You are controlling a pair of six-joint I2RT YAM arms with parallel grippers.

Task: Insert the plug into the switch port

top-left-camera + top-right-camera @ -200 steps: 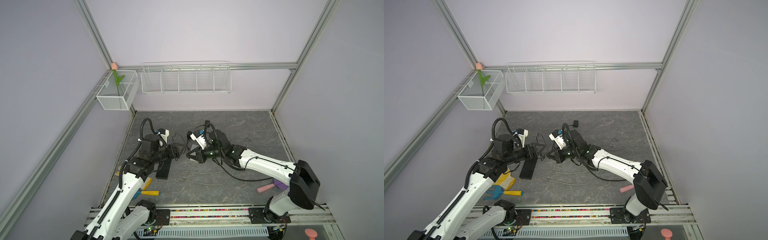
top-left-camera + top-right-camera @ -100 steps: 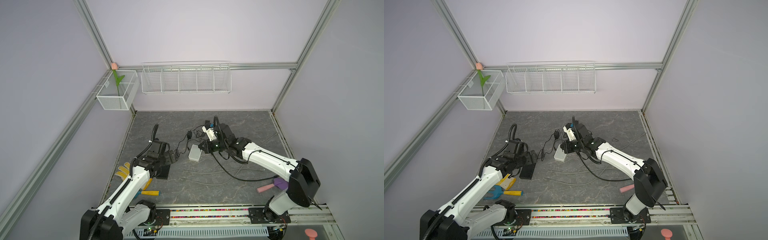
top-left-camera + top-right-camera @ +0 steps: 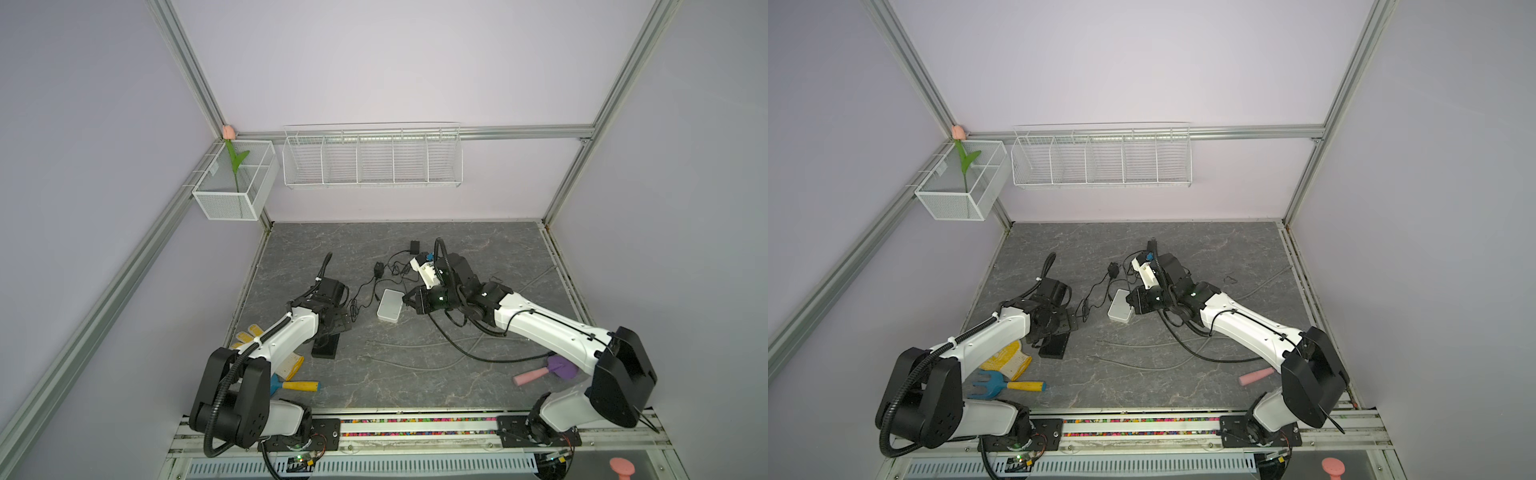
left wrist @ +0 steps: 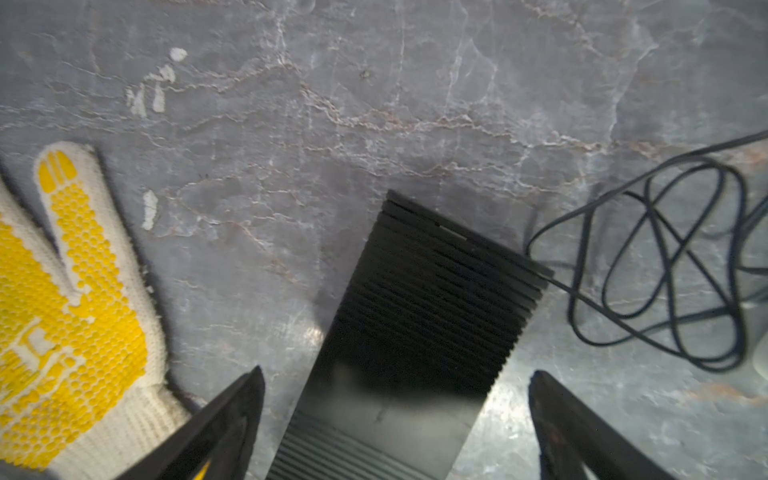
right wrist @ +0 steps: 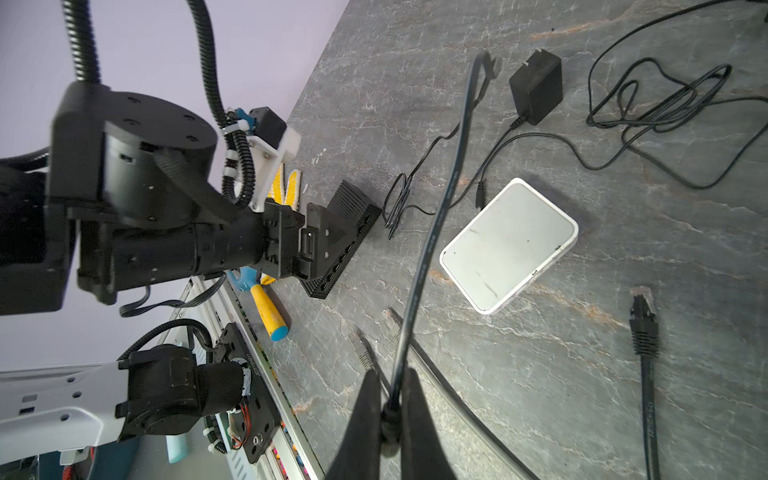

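Under the left gripper's [image 4: 397, 372] spread jaws, the switch [image 4: 436, 291] lies left of the right gripper [image 5: 390, 374], clamped on the cable [image 5: 440, 199].

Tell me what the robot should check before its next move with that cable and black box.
1. right fingers shut on black cable: ok.
2. left fingers open, either side of switch: ok.
3. switch gripped steady: not ok, fingers clear of it.
4. ports show nothing plugged in: ok.
5. plug on held cable aimed at a port: cannot tell.
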